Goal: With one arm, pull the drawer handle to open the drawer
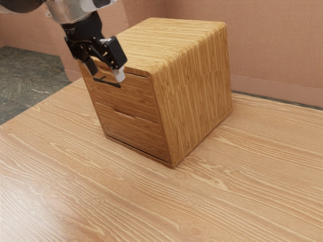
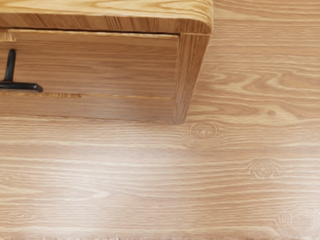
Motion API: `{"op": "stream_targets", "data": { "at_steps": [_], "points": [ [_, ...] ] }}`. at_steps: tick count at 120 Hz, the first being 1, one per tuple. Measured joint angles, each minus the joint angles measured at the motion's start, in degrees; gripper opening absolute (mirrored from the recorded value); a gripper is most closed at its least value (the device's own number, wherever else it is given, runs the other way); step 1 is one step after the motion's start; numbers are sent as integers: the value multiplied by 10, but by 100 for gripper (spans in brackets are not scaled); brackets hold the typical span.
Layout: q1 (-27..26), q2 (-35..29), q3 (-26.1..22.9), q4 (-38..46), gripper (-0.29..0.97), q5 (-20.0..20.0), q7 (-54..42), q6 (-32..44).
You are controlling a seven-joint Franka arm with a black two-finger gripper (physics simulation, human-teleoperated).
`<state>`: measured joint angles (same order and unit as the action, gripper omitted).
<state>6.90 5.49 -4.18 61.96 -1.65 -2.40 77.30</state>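
Finding 1, task thing. The handle is a short black bar on the upper drawer of the cabinet, which stands on the table. The drawer front sits flush with the cabinet face, with no gap visible, so it is judged shut and the pull not begun.

Finding 2, hand. The gripper hangs at the cabinet's upper front edge with its fingers spread apart and nothing between them. No contact with the handle can be confirmed.

Finding 3, governing relation. In the exterior view the handle lies just beside the fingertips, at about 6 o'clock from the gripper. Its long axis runs from about 10 o'clock to 4 o'clock. The line joining the two fingertips runs nearly the same way, so the fingers appear to stand along the bar rather than across it.

Judgement. The coming move calls for a short descent toward 6 o'clock to bring the bar between the fingers. The pull should then go straight out from the drawer front, toward about 7 o'clock in the exterior view.

Risk. A finger may land on the bar's end or on the drawer face.
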Motion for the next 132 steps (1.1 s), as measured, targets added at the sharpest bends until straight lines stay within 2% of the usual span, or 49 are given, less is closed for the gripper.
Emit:
{"op": "stream_targets", "data": {
  "at_steps": [22,38,49,58,72,82,93,107,132],
  "points": [
    [4,13,1,0,68,0,-3,-12],
    [-11,3,4,2,68,-23,-5,-43],
    [-17,-57,14,74,68,-37,-9,-65],
    [-28,-83,27,130,67,-54,-31,-65],
    [-14,-178,49,292,67,-76,-121,30],
    [-13,-204,54,358,67,-62,-213,137],
    [-14,-213,56,380,68,-41,-306,220],
    [-14,-213,70,384,68,-6,-411,291],
    [-13,-209,93,422,68,19,-599,411]
  ]
}}
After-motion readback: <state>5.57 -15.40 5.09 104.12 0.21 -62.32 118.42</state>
